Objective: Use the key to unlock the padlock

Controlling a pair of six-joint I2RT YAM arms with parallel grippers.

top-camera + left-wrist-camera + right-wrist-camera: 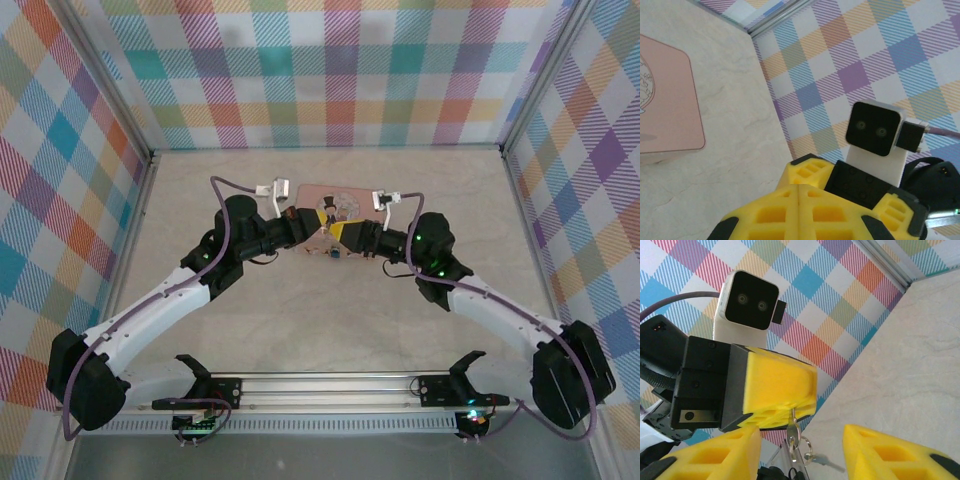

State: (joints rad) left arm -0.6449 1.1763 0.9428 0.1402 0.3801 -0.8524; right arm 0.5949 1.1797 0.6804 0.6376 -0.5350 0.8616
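The key [793, 429] is a thin silvery one whose blade runs in between the yellow pads of my left gripper [775, 390], which is shut on it. A ring [805, 445] with a second small key [826, 460] dangles from its head. My right gripper [801, 435] stands open around the hanging key without touching it. From above, both grippers meet tip to tip, left [318, 238] and right [345, 235]. The padlock [330, 253] shows as a tiny blue spot just on the near side of the tips. The left wrist view has my shut left gripper [799, 200].
A pink tin [325, 203] with a picture lid lies just beyond the grippers, its corner also at the left [665, 100]. Checked walls [340, 70] close the beige table [330, 320] on three sides. A rail [330, 385] runs along the near edge.
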